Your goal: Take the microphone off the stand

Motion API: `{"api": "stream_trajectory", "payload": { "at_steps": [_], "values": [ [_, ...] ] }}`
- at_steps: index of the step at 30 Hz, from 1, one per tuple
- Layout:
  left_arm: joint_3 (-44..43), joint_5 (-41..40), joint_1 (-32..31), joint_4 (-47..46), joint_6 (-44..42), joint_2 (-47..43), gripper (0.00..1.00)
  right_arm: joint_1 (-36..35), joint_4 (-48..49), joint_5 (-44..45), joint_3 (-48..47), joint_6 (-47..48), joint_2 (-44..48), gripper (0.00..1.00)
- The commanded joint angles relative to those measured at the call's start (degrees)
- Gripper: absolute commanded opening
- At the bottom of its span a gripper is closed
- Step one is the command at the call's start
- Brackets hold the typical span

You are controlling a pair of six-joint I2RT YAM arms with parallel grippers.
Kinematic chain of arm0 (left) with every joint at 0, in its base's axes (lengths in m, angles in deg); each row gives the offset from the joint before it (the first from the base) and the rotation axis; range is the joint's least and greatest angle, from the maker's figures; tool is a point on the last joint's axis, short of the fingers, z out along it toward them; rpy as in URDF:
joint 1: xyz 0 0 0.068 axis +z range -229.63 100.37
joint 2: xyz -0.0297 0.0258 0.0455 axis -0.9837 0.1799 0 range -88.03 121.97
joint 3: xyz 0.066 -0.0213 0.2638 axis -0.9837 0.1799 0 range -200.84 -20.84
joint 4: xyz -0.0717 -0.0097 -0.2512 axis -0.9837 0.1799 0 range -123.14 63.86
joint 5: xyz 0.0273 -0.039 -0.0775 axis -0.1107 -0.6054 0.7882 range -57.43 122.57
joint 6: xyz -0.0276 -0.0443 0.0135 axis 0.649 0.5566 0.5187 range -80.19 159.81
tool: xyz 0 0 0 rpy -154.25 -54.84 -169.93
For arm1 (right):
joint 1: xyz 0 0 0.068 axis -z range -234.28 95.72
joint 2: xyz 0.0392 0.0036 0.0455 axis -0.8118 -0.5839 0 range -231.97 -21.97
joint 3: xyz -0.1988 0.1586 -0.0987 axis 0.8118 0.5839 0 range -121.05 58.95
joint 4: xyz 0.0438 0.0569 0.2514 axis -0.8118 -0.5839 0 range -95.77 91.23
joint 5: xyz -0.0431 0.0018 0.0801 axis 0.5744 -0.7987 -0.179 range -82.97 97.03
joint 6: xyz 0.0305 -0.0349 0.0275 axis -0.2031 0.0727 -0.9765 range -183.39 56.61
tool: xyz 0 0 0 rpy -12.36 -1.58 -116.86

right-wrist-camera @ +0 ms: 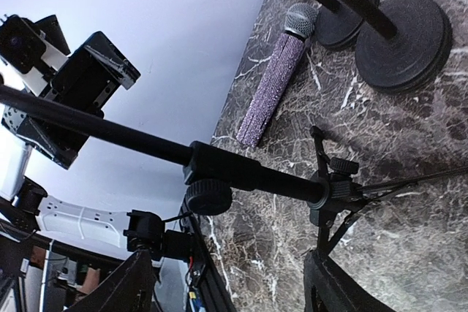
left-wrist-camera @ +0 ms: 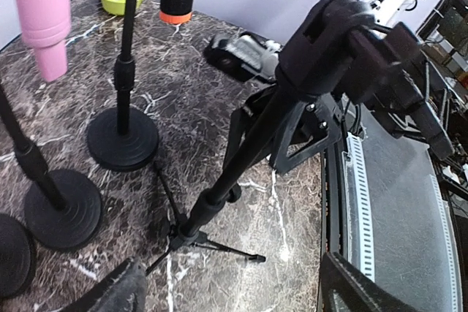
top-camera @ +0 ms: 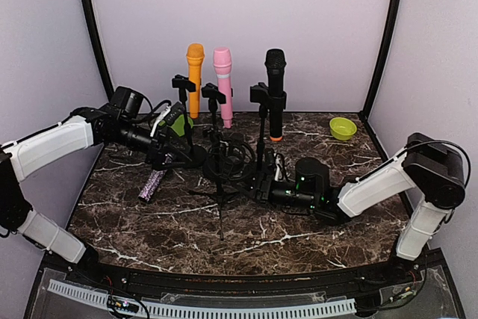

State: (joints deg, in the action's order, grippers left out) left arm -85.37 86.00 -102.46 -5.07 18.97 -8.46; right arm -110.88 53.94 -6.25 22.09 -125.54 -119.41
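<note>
Shows a purple glitter microphone [top-camera: 153, 183] [right-wrist-camera: 274, 93] lying flat on the dark marble tabletop [top-camera: 299, 237] near the left edge, out of any stand. Points its mesh grille toward the round bases [right-wrist-camera: 406, 34] of the stands behind it, close to them without clearly touching.

Shows a black tripod stand [top-camera: 216, 140] [left-wrist-camera: 241, 173] just right of that microphone, about mid-tabletop, legs spread on the marble and clip at the top. Appears tilted in both wrist views, though those cameras are themselves angled.

Places the left claw [left-wrist-camera: 232, 264] in from the left edge, near the round bases and just behind the lying microphone. Has its fingers spread wide with nothing between them; the tripod's pole and clip rise in front of it, apart from the fingers.

Places the right claw [right-wrist-camera: 228, 253] low over the middle of the tabletop, reaching in from the right edge toward the tripod's feet. Has its fingers parted, gripping nothing, with the pole crossing ahead of them and the leg hub close to one finger; cannot tell whether that finger touches it.

Shows three more stands along the back edge, holding an orange microphone [top-camera: 195, 65], a pink microphone [top-camera: 222, 72] and a black microphone [top-camera: 275, 72], all upright. Shows a green bowl [top-camera: 343, 127] near the back right corner.
</note>
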Motion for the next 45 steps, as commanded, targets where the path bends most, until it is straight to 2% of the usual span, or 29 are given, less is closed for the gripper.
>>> {"api": "stream_trajectory", "payload": {
  "at_steps": [1, 7, 12, 17, 26, 28, 32, 36, 40, 45],
  "values": [
    [-2.0, 3.2, -1.6, -5.2, -0.2, 2.9, 0.82, 0.3, 3.7, -3.9, -4.6, -7.0, -3.2, 0.69],
    [-5.5, 3.6, -4.8, -2.9, -5.4, 6.2, 0.76, 0.3, 5.7, -3.5, -6.2, -10.8, -6.2, 0.63],
    [-7.0, 4.6, -6.8, -1.5, -8.4, 8.2, 0.60, 0.5, 7.3, -3.6, -7.1, -13.1, -8.4, 0.57],
    [-8.5, 3.8, -8.3, 0.3, -9.8, 8.8, 0.63, 0.8, 7.5, -4.3, -7.0, -14.3, -8.9, 0.53],
    [-9.8, 2.5, -11.4, 1.6, -13.0, 10.3, 0.62, 1.8, 7.5, -5.0, -7.4, -15.5, -8.4, 0.51],
    [-10.5, 2.8, -11.7, 0.4, -11.7, 11.0, 0.58, 1.9, 8.2, -5.2, -7.8, -16.0, -8.7, 0.51],
    [-11.9, 3.3, -12.1, -0.8, -9.7, 12.2, 0.45, 1.9, 8.8, -6.2, -8.9, -16.1, -9.2, 0.50],
    [-11.9, 4.0, -12.1, 0.0, -9.2, 12.0, 0.47, 2.2, 8.8, -6.7, -9.5, -16.2, -9.7, 0.49],
    [-10.4, 3.9, -12.1, 1.4, -8.8, 10.4, 0.58, 2.4, 9.6, -7.5, -9.8, -16.7, -10.2, 0.45],
    [-8.7, 2.7, -12.1, 1.5, -6.1, 8.5, 0.55, 2.6, 8.7, -9.3, -11.2, -16.4, -10.8, 0.36]
  ]
}}
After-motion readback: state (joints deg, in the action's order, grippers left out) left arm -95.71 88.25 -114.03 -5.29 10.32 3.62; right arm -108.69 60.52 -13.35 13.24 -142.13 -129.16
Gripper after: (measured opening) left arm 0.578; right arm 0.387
